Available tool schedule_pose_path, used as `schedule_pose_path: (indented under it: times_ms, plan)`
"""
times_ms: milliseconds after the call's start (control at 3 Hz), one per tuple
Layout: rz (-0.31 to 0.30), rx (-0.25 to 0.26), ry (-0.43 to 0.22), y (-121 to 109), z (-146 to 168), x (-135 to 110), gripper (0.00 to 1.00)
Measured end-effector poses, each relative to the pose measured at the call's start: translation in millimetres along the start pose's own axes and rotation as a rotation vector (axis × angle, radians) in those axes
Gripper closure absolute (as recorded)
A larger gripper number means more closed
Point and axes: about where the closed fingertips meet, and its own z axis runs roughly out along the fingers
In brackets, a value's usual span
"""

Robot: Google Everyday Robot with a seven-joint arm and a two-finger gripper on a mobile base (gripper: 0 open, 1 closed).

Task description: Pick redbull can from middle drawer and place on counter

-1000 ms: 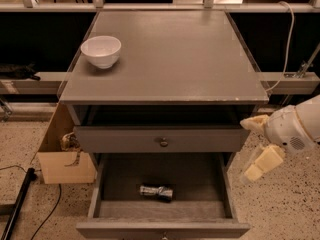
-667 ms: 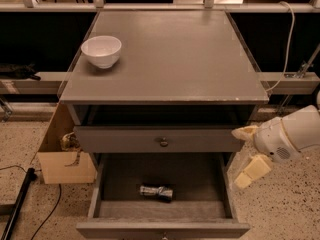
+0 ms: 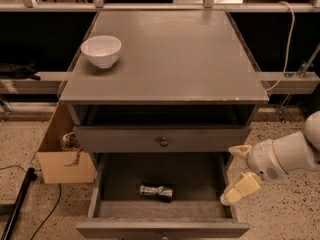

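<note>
The redbull can (image 3: 156, 192) lies on its side on the floor of the open middle drawer (image 3: 107, 176), near its front and centre. The upper grey drawer (image 3: 163, 139) with a round knob is pushed in above it. The counter (image 3: 180, 59) is the flat grey top of the cabinet. My gripper (image 3: 237, 174) is at the drawer's right side, over its right wall, to the right of the can and apart from it. Its two cream fingers (image 3: 240, 189) are spread apart and hold nothing.
A white bowl (image 3: 101, 51) stands at the counter's left rear. A cardboard box (image 3: 62, 156) sits on the floor left of the cabinet. A black cable (image 3: 20, 199) lies at lower left. A white cord (image 3: 289, 39) hangs at the right by a shelf.
My gripper has moved left and downward toward the open middle drawer's right side. The can, the bowl and the drawers have not moved.
</note>
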Motion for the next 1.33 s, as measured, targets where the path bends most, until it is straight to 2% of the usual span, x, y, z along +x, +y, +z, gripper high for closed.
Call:
schedule_pose_path:
  times_ms: [333, 667, 1000, 1333]
  plan:
    - [0.074, 0.000, -0.038, -1.3, 17.4, 21.0, 0.00]
    - [0.113, -0.027, -0.104, -4.5, 34.1, 31.8, 0.00]
    - [0.110, -0.066, -0.174, -8.9, 53.9, 33.6, 0.00]
    - [0.050, -0.100, -0.251, -11.7, 72.0, 25.7, 0.00]
